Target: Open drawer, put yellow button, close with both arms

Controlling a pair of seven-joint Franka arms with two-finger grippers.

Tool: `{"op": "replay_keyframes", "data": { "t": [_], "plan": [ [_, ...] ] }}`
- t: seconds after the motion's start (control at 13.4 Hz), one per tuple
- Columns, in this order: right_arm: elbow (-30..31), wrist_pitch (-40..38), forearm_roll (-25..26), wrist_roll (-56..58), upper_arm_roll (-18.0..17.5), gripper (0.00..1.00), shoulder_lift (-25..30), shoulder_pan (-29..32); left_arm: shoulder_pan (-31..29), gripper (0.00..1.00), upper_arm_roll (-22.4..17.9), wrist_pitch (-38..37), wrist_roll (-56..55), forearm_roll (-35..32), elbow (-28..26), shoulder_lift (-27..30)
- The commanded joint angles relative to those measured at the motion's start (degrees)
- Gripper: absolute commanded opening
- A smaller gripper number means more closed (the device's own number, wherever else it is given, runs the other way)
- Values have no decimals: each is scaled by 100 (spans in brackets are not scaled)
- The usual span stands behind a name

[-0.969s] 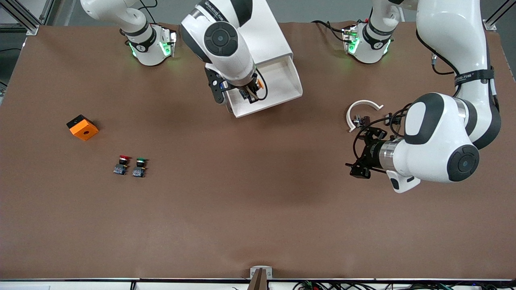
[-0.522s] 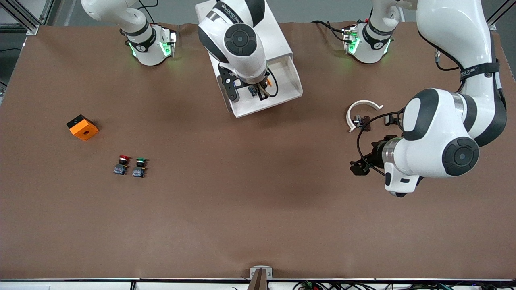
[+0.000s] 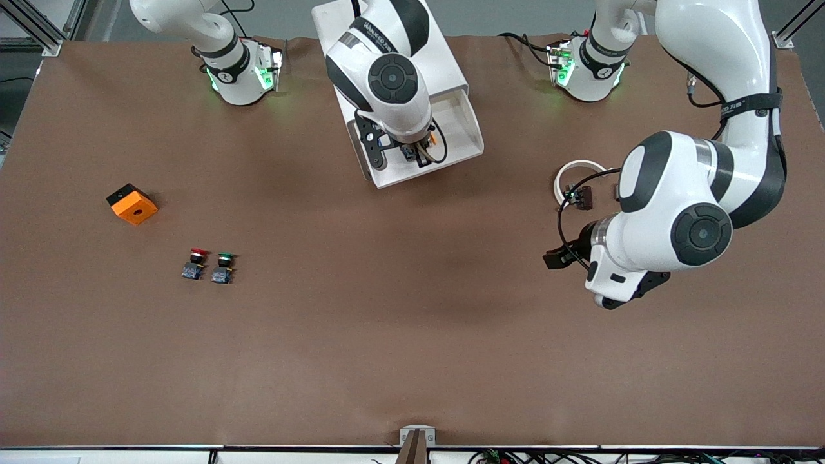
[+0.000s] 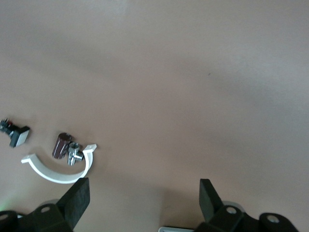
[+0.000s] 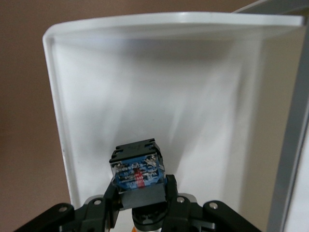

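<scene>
The drawer (image 3: 465,129) stands pulled out of the white cabinet (image 3: 445,61), a shallow white tray. My right gripper (image 3: 419,153) hangs over the tray, shut on the yellow button (image 3: 408,153). In the right wrist view the button's black and blue body (image 5: 137,168) sticks out from between the gripper's (image 5: 139,195) fingers, above the drawer's white floor (image 5: 169,96). My left gripper (image 3: 558,257) is open and holds nothing. It hovers over bare table toward the left arm's end, with its fingers (image 4: 77,198) wide apart.
A white curved piece (image 3: 562,177) and a small brown part (image 3: 584,197) lie by the left arm; the left wrist view shows the curved piece (image 4: 58,173) too. An orange block (image 3: 132,203), a red-capped button (image 3: 195,263) and a green-capped button (image 3: 223,267) sit toward the right arm's end.
The right gripper has carried the yellow button farther over the open drawer, toward the left arm's end. The left arm has swung its elbow round; its gripper stays open.
</scene>
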State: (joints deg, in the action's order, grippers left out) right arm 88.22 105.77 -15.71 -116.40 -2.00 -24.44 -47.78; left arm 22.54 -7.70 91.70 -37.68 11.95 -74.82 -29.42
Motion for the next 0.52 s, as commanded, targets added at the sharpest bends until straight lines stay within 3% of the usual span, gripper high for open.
{"op": "replay_keyframes", "data": {
  "t": [0.0, 0.07, 0.15, 0.45],
  "plan": [
    [-156, -65, -125, -75, 50, 60, -52, -56, 127, 100, 93, 689, 296, -201, -1269, 822],
    [-156, -92, -134, -41, 41, 92, -52, -48, 180, 100, 136, 883, 305, -428, -1542, 981],
    [-156, -109, -195, -23, 41, 100, -43, -39, 241, 100, 294, 1050, 305, -666, -1762, 1104],
    [-576, -590, -222, -23, 50, 100, 10, 49, 251, 100, 742, 1183, 305, -923, -1975, 1176]
  ]
}}
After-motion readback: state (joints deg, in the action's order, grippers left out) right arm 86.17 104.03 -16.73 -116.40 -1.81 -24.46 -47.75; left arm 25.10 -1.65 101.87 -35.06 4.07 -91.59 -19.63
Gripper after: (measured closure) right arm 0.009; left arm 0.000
